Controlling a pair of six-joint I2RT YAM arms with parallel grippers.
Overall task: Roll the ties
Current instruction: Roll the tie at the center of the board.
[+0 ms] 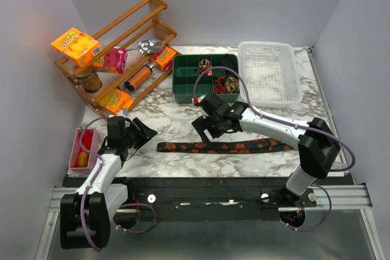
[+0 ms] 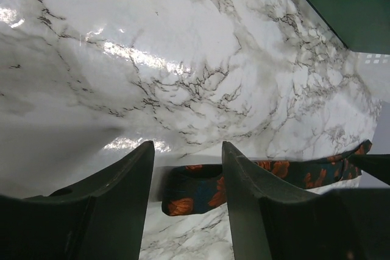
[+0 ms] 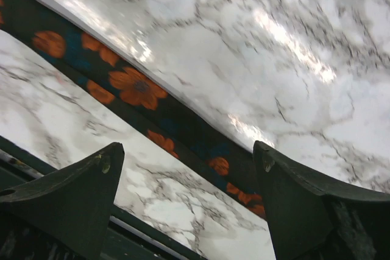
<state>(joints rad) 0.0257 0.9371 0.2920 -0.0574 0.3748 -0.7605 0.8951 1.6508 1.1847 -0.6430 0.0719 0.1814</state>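
The left arm reaches from its base at the near-left corner and leans low over the table (image 1: 173, 120), wrist turned so that the left claw (image 2: 187, 145) points rightward along the surface. Its jaws stand moderately apart with nothing between them, hovering just above the marble. Just past their tips lies the blunt left end of the tie (image 1: 225, 147) — a dark strip with orange flowers, stretched flat on the near part of the table, its long axis running left to right, roughly parallel to the near edge. So the end from which a roll would likely start lies just to the right of the left claw, nearly in line with its gap, and that arm is the nearer one to it. Farther right, above the middle stretch of the tie, hangs the right claw (image 3: 187, 150), jaws spread wide and empty. In its wrist view the strip crosses slantwise beneath the gap, and the claw looks clear of the cloth. The right arm comes in from its base at the near right, elbow raised and forearm stretched leftward across the table. My guess is that the right claw must move left to the tie's left end — while the left waits.
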